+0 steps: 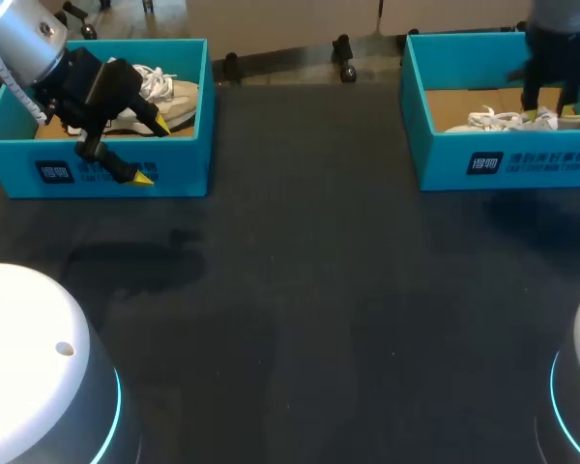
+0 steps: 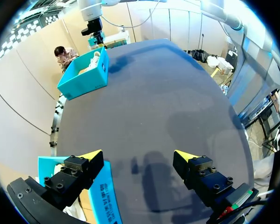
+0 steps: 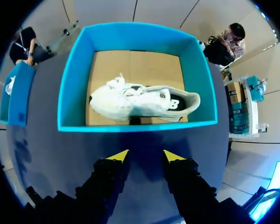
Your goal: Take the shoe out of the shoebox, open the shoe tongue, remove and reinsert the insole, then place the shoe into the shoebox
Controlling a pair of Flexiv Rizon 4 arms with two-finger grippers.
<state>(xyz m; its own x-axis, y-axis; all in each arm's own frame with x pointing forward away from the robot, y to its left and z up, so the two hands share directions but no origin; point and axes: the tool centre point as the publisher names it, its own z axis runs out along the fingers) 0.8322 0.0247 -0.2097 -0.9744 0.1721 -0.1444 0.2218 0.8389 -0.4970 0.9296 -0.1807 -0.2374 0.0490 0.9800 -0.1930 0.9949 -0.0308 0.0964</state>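
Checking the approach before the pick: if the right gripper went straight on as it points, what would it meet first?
Most likely the white shoe lying in the shoebox; the right gripper, jaws open, points at its middle. Depth is unclear, so the box's near wall could come first.

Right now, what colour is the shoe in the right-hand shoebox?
White shoe, best in right wrist view.

My left silver arm [image 1: 19, 39] carries a black, yellow-tipped hand [image 1: 153, 152].
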